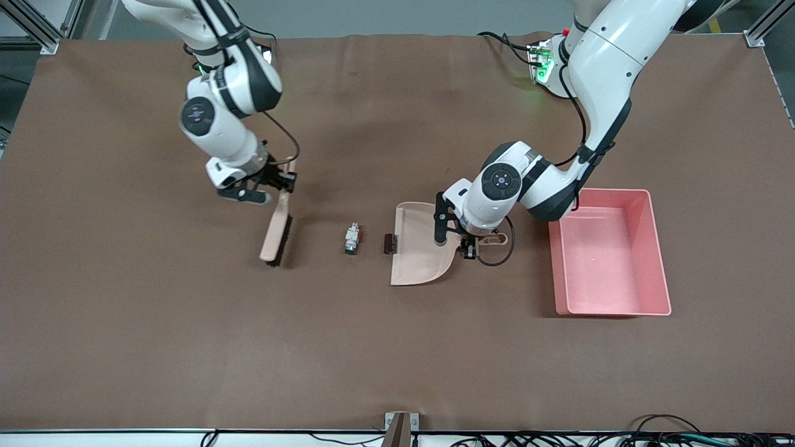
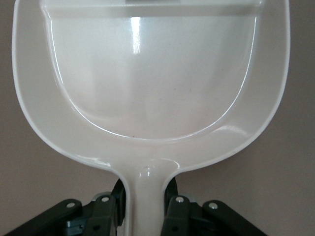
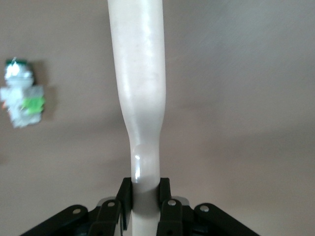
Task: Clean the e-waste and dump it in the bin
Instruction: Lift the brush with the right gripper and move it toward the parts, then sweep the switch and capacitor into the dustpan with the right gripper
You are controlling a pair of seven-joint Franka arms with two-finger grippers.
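Note:
Two e-waste scraps lie mid-table: a whitish one with green and orange bits [image 1: 352, 239] [image 3: 22, 101] and a dark block [image 1: 390, 243] touching the open lip of the beige dustpan [image 1: 418, 244] [image 2: 147, 83]. My left gripper [image 1: 467, 243] [image 2: 145, 206] is shut on the dustpan's handle; the pan rests flat on the table. My right gripper [image 1: 281, 180] [image 3: 145, 196] is shut on the handle of a beige brush [image 1: 277, 227] [image 3: 139, 98], whose dark bristles are held above the table some way from the whitish scrap, toward the right arm's end. The pink bin [image 1: 608, 251] stands beside the dustpan, toward the left arm's end.
A brown mat [image 1: 186, 347] covers the whole table. A black cable [image 1: 500, 254] loops by the dustpan handle. A small bracket [image 1: 400, 428] sits at the table edge nearest the front camera.

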